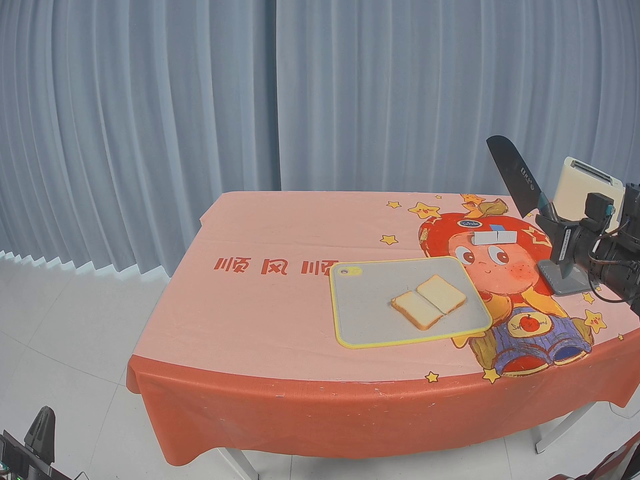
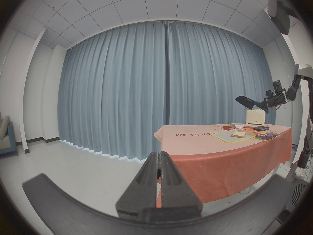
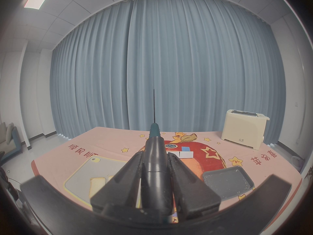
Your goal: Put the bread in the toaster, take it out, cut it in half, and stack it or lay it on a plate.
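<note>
Two bread halves (image 1: 417,308) (image 1: 441,293) lie side by side, touching, on a grey cutting board (image 1: 373,295) with a yellow rim. My right gripper (image 1: 557,235) (image 3: 156,157) hovers above the table's right side, shut on the handle of a black knife (image 1: 513,171) whose blade points up and away from the board. A cream toaster (image 1: 587,185) (image 3: 244,128) stands at the far right. Below the right arm rests a grey tray (image 1: 563,281) (image 3: 228,181). My left gripper (image 2: 159,157) is shut with nothing in it, low and well off the table's left side.
The table wears an orange cloth (image 1: 267,328) with a cartoon print. A small white and blue block (image 1: 495,236) sits behind the board. Grey curtains (image 1: 267,68) hang close behind the table. White floor surrounds the left and front edges.
</note>
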{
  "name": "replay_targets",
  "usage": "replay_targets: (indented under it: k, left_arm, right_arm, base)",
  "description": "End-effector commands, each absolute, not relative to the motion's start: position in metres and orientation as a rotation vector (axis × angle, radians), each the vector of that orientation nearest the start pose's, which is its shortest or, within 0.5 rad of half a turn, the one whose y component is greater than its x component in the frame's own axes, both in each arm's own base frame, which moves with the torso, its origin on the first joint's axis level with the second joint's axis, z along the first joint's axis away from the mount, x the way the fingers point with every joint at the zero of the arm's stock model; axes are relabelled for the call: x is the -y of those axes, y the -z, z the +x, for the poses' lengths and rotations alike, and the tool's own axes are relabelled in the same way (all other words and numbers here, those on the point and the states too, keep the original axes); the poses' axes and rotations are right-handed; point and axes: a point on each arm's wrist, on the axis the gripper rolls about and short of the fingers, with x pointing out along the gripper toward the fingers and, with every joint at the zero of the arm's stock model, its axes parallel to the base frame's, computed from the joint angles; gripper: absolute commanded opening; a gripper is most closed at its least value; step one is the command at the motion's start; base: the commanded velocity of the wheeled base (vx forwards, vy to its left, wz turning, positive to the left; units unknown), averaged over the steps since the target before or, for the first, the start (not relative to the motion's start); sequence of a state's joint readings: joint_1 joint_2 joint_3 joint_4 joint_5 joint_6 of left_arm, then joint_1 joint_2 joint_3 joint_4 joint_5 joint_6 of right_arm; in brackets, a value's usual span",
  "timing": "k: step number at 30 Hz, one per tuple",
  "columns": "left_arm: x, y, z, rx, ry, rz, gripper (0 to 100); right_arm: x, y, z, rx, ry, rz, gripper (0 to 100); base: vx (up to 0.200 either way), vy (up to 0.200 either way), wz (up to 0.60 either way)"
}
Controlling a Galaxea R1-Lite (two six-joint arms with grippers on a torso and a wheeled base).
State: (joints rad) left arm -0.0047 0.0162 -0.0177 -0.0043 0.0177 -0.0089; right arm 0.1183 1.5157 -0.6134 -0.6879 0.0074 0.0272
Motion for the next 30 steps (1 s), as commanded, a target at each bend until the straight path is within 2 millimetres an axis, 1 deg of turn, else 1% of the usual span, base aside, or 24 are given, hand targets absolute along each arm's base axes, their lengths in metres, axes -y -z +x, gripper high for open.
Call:
replay_targets:
  k: [1,14,17,20,22,24,26,30]
  left_arm:
    - [-0.001,-0.076,-0.022,-0.011,-0.014,-0.009,0]
    - [-0.001,-0.076,-0.022,-0.011,-0.012,-0.009,0]
    - [-0.001,-0.076,-0.022,-0.011,-0.014,-0.009,0]
    - [-0.001,-0.076,-0.022,-0.011,-0.014,-0.009,0]
    - [-0.001,-0.076,-0.022,-0.011,-0.014,-0.009,0]
    - [-0.001,-0.076,-0.022,-0.009,-0.012,-0.009,0]
    - [-0.001,-0.076,-0.022,-0.009,-0.014,-0.009,0]
    - [-0.001,-0.076,-0.022,-0.011,-0.014,-0.009,0]
  right_arm:
    - [-0.03,-0.185,0.252,-0.224,-0.122,0.016,0]
    - [-0.024,-0.185,0.254,-0.224,-0.102,0.018,0]
    - [-0.024,-0.178,0.258,-0.251,-0.1,0.016,0]
    - [-0.024,-0.175,0.26,-0.262,-0.099,0.017,0]
    - [-0.021,-0.17,0.264,-0.282,-0.085,0.015,0]
    - [-0.021,-0.17,0.264,-0.283,-0.083,0.015,0]
    - [-0.02,-0.163,0.268,-0.306,-0.08,0.012,0]
    - [-0.02,-0.16,0.271,-0.314,-0.077,0.011,0]
  base:
    - [0.0,0.0,0.0]
    - [0.0,0.0,0.0]
    - [0.0,0.0,0.0]
    - [0.0,0.0,0.0]
    - [0.0,0.0,0.0]
    - [0.0,0.0,0.0]
    - [0.0,0.0,0.0]
    - [0.0,0.0,0.0]
